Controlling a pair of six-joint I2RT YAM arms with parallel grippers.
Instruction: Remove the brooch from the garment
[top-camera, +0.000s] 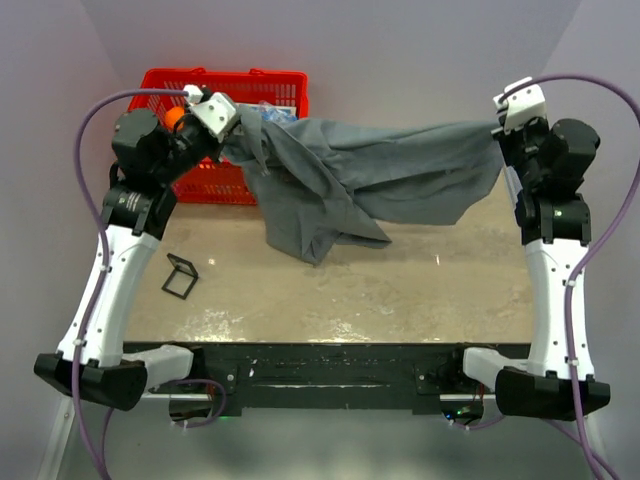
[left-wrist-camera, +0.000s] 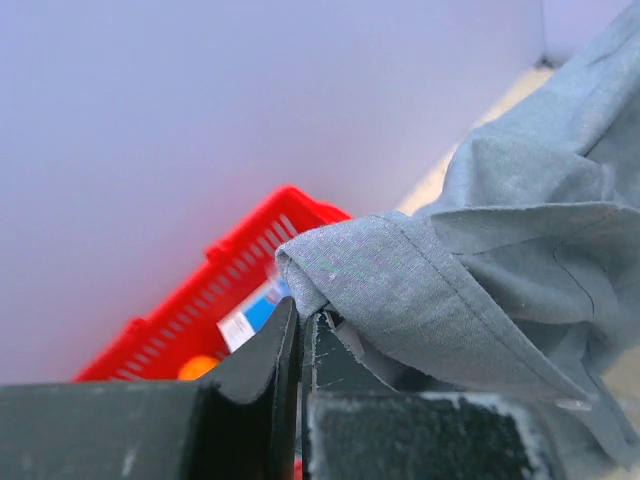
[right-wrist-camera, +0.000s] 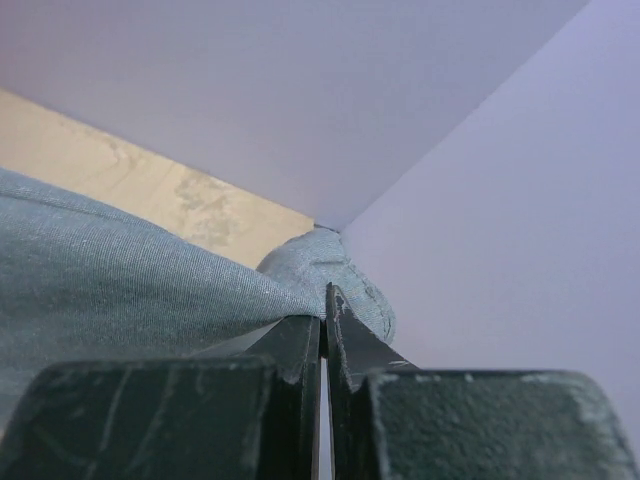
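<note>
Beige and mottled, the table (top-camera: 400, 290) lay below me in the top view, closed in by plain lilac walls (top-camera: 350, 40). A red basket (top-camera: 225, 78) of slotted plastic stood at the far left corner, and a small black square frame (top-camera: 180, 277) lay flat near my left arm. The grey shirt (top-camera: 340, 180) hung stretched between my left gripper (top-camera: 232, 132) and my right gripper (top-camera: 498, 128), its middle sagging in soft folds toward the table.

From my left wrist, my jaws were pressed together on a folded, stitched edge of the shirt. Behind it the basket held an orange thing (left-wrist-camera: 200, 367) and a blue-and-white packet (left-wrist-camera: 255, 315).

From my right wrist, my jaws were pinched shut on a bunched corner of the cloth, close to where the two walls met. I could not make out the brooch in any view.
</note>
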